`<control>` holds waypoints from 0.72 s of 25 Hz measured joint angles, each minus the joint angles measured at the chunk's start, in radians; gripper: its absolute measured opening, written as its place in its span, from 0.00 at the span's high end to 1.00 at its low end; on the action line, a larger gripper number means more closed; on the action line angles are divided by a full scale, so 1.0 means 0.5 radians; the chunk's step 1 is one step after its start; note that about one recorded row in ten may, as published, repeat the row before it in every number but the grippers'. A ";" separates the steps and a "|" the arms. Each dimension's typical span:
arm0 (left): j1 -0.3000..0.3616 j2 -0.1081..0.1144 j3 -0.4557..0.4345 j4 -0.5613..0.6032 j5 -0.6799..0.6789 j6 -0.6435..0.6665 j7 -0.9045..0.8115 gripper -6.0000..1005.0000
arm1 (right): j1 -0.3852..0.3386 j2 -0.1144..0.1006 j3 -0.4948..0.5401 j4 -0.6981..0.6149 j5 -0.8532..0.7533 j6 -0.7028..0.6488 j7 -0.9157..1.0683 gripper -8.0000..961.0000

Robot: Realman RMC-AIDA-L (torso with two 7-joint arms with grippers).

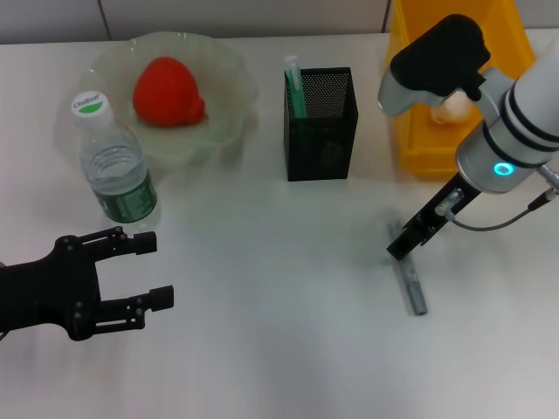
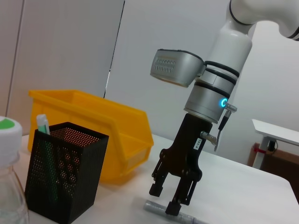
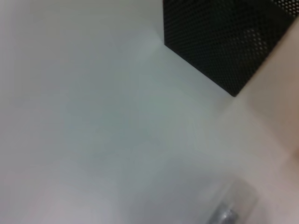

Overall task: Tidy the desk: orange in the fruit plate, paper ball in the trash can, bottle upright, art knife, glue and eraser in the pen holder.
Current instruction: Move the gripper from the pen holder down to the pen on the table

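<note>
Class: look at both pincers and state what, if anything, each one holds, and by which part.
Nothing is held. The right pincer is open, its fingers down around one end of the glue lying on the desk. The left pincer is open and empty.

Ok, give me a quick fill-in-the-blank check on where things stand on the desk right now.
1. The orange lies in the ____.
2. The bottle stands ____ beside the fruit plate.
3. The right gripper is open right above the grey ____.
4. The green art knife stands in the ____.

Missing words: fruit plate; upright; glue; pen holder
</note>
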 joint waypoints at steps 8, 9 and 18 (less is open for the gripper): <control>0.001 0.000 0.000 -0.002 0.000 -0.001 0.000 0.20 | 0.025 0.001 -0.104 0.049 -0.001 0.060 0.010 0.36; 0.003 0.000 0.000 -0.002 0.000 -0.001 0.000 0.20 | 0.030 0.000 -0.117 0.061 -0.002 0.065 0.010 0.39; 0.011 0.000 0.000 -0.001 0.000 -0.003 0.001 0.20 | 0.034 0.001 -0.143 0.052 0.005 0.069 -0.009 0.63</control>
